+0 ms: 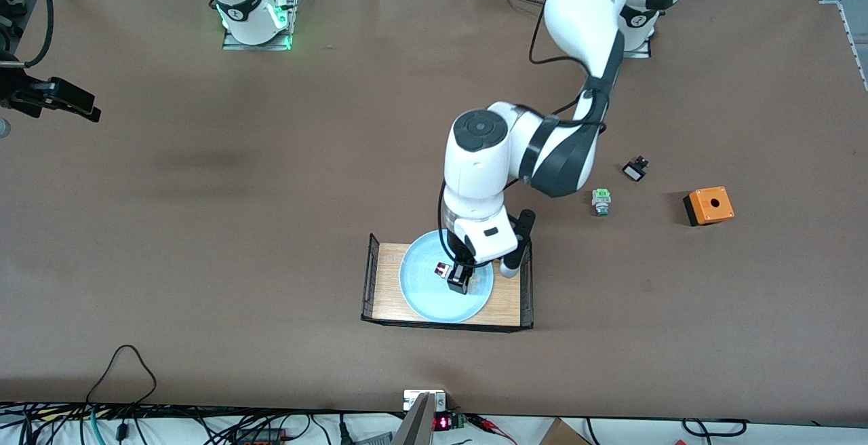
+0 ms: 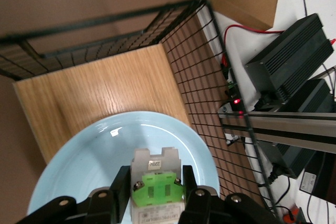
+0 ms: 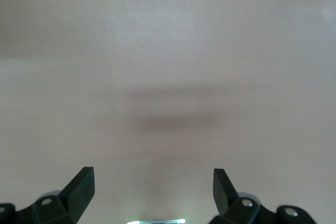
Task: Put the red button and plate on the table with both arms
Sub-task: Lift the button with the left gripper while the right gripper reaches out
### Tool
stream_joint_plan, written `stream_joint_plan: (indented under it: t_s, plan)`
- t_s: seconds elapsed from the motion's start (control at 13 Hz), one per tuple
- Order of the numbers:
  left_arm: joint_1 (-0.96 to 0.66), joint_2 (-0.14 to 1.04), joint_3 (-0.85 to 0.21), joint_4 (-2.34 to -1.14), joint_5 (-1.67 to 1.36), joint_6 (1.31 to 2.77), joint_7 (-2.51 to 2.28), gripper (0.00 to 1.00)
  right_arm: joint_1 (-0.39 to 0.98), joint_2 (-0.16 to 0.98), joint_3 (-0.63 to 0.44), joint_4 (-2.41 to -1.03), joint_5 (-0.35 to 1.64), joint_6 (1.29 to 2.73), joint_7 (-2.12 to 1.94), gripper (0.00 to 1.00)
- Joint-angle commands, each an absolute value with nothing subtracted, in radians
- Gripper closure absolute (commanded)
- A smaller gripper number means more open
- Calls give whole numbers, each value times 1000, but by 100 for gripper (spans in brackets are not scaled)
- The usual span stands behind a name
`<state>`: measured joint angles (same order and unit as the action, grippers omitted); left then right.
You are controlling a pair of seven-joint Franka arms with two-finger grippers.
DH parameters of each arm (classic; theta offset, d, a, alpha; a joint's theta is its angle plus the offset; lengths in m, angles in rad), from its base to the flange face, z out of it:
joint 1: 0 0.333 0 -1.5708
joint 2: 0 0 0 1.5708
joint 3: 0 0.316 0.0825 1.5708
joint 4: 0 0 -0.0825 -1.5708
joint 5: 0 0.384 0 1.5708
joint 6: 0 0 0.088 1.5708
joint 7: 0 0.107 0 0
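Your left pincer point(image 2: 152, 192) is clamped on the red button point(image 2: 153, 184), up above the light blue plate point(image 1: 424, 289) in the wooden tray point(image 1: 505, 306). Your right pincer point(image 3: 153, 184) waits over bare desk point(image 1: 271, 180), jaws wide and holding nothing.

Plate point(image 1: 424, 296): light blue. Red button point(image 2: 154, 186): dark red cap, white-grey body, green block. Tray point(image 1: 390, 292): wood-grain base, black mesh ends. Table point(image 1: 271, 228): matte brown. Box point(image 1: 708, 205): orange.
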<state>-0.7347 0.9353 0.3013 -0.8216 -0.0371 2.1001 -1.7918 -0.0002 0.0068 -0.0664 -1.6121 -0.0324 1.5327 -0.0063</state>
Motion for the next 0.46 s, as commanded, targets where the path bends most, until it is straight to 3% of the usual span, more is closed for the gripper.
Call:
stream_joint_plan:
  t_s: [0.0,0.38]
  plan:
    - [-723,827,302,-838,-29,1991,-1688,97,-2,9,-64,-1605,-44,1536,-6,0]
    - [-603,700,302,-842,-207,1821,-1320,98,-2,11,-63,-1577,-31,1529,-17,0]
